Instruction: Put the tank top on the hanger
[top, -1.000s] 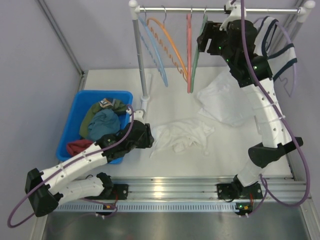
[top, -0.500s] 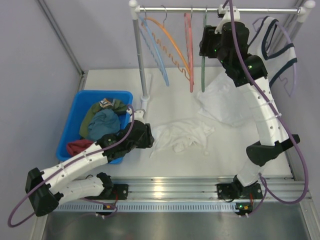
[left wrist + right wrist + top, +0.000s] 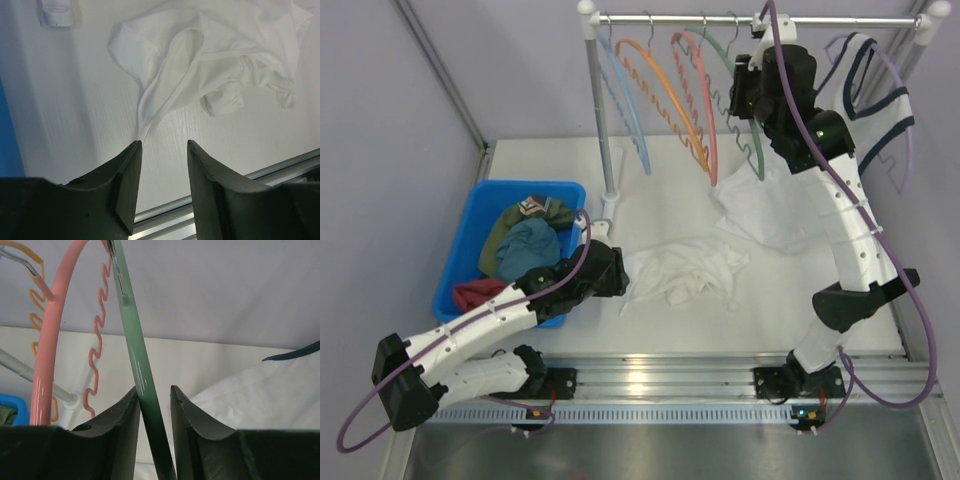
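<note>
at the near left, the left gripper (image 3: 162, 147) lies low over the tabletop (image 3: 670, 200), its fingers spread and empty, their tips just short of a thin strap trailing from the tank top (image 3: 215, 55). the tank top lies crumpled at the middle of the tabletop, touched by neither arm. the low, spread pose looks like readiness to pinch that strap, the easiest edge to lift from the heap.

to the left of the arm, a blue basket (image 3: 460, 250) holds a pile of coloured clothes. right and farther back, a second white garment (image 3: 770, 210) lies loose on the tabletop.

at the far side, the right gripper (image 3: 154, 395) reaches up under the rail (image 3: 670, 18), its fingers part open around the arm of the hanger (image 3: 132, 340) below the metal hook, not yet closed on it. the hanger is hooked on the rail and slants across it, likely to be gripped so it can be unhooked and brought down to the tank top; nothing has gone onto it yet.

the count: two arms, one basket, three white garments, and what looks like five hangers on the rail: a blue hanger (image 3: 632, 115), an orange hanger (image 3: 665, 85), a salmon hanger (image 3: 47, 355), the green hanger between the open fingers, and at far right a lavender hanger (image 3: 903, 150) carrying a navy-trimmed top (image 3: 875, 85).
</note>
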`<state>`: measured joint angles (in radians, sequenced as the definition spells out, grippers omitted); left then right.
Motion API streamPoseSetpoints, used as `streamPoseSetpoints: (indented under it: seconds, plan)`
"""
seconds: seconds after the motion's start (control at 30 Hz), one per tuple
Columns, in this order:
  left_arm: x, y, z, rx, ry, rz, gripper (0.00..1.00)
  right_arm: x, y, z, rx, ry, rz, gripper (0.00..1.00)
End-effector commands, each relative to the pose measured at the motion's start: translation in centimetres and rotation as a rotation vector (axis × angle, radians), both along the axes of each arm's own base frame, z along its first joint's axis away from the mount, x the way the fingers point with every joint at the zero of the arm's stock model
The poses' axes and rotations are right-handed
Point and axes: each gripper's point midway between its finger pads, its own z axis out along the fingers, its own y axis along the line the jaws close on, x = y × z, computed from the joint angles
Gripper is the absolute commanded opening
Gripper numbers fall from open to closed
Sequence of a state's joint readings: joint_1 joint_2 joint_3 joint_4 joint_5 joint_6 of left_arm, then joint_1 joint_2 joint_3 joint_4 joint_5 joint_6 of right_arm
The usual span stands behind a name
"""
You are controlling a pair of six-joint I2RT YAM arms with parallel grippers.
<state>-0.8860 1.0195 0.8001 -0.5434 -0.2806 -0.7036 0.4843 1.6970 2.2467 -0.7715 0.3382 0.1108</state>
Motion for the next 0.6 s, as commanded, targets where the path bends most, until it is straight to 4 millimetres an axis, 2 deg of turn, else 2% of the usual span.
streamPoseSetpoints:
  seconds: [0.0, 0.27, 0.57]
  plan:
    - [0.48, -0.49, 0.59, -0.026, -0.025, 0.0, 0.47, -1.4, -0.07, 2.84, 0.006, -0.065, 0.023, 0.3]
    - [0.45, -0.49, 0.4, -0.022, -0.022, -0.002, 0.47, -1.77, 0.03, 2.54, -0.009, -0.051, 0.046, 0.28]
    - [0.53, -0.75, 0.34, -0.024, -0.02, -0.007, 0.47, -2.3, 0.2, 2.15, -0.023, -0.03, 0.071, 0.3]
